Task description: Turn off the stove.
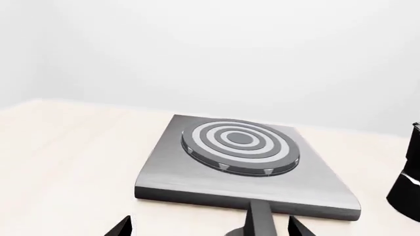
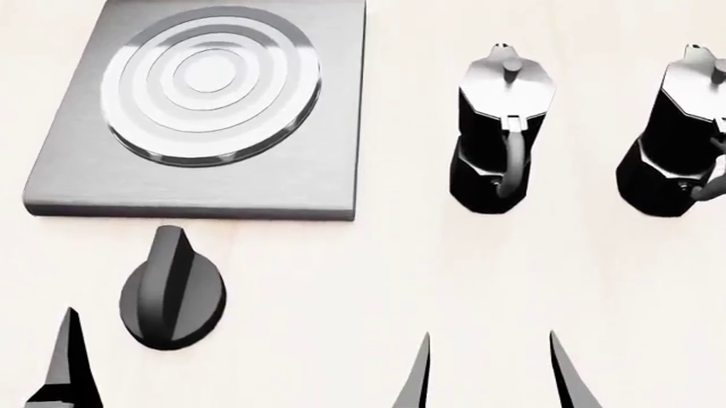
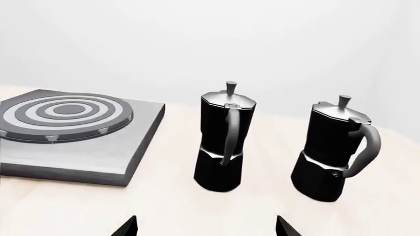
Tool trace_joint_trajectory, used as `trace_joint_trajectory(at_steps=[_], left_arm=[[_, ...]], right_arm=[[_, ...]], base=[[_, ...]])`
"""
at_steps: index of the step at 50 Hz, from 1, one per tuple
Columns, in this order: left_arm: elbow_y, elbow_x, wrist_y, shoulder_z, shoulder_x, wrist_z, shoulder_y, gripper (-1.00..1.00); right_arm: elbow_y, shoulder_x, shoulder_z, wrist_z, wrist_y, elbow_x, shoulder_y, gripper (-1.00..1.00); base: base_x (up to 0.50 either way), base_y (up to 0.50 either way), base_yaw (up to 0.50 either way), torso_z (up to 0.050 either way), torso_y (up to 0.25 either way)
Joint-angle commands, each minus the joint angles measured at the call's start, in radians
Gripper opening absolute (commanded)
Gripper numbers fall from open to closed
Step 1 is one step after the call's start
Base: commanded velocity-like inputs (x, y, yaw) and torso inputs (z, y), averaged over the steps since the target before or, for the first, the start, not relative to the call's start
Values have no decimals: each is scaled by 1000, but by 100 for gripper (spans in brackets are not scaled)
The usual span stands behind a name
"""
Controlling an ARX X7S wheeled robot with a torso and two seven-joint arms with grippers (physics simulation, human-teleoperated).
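Observation:
The stove (image 2: 204,183) is a flat grey slab with a ringed round burner (image 2: 210,81), at the far left in the head view. Its black ridged knob (image 2: 172,293) sits on the table just in front of the slab. In the left wrist view the slab (image 1: 196,182) lies ahead and the knob's ridge (image 1: 260,221) rises between the fingertips, closer to one of them. My left gripper (image 1: 210,228) is open and does not touch the knob. In the head view only one of its fingers (image 2: 68,365) shows. My right gripper (image 2: 488,374) is open and empty, in front of the pots.
Two black-and-silver moka pots (image 2: 499,136) (image 2: 675,136) stand right of the stove, handles toward me. Both show in the right wrist view (image 3: 223,142) (image 3: 335,152), with the slab (image 3: 78,157) beside them. One pot's edge (image 1: 406,182) shows in the left wrist view. The table (image 2: 375,280) is pale wood.

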Motion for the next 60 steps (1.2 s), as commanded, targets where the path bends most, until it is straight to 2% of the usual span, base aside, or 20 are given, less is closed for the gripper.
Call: trace_joint_trajectory(at_steps=[1,21,29,41,60], left_arm=[[-2,-3,2,4,-3,-3,-1,100],[43,-35,-12,1,-8,-20,3,100],[128,-14,-96,66,2,-55,-51,100],[134,70,-183,168,24,-86,-164,100],[83,122,-190,244,55,-100,-232,100]], right_arm=[[0,3,-2,4,-1,3,1,100],[6,8,-5,8,-7,13,4,100],[27,10,-1,4,-19,26,8,100],[36,11,-5,6,-25,33,10,100],[40,16,-9,10,-26,40,13,100]], base=[[0,0,0,0,-98],[0,0,0,0,-31],[0,0,0,0,0],[0,0,0,0,0],[0,0,0,0,0]])
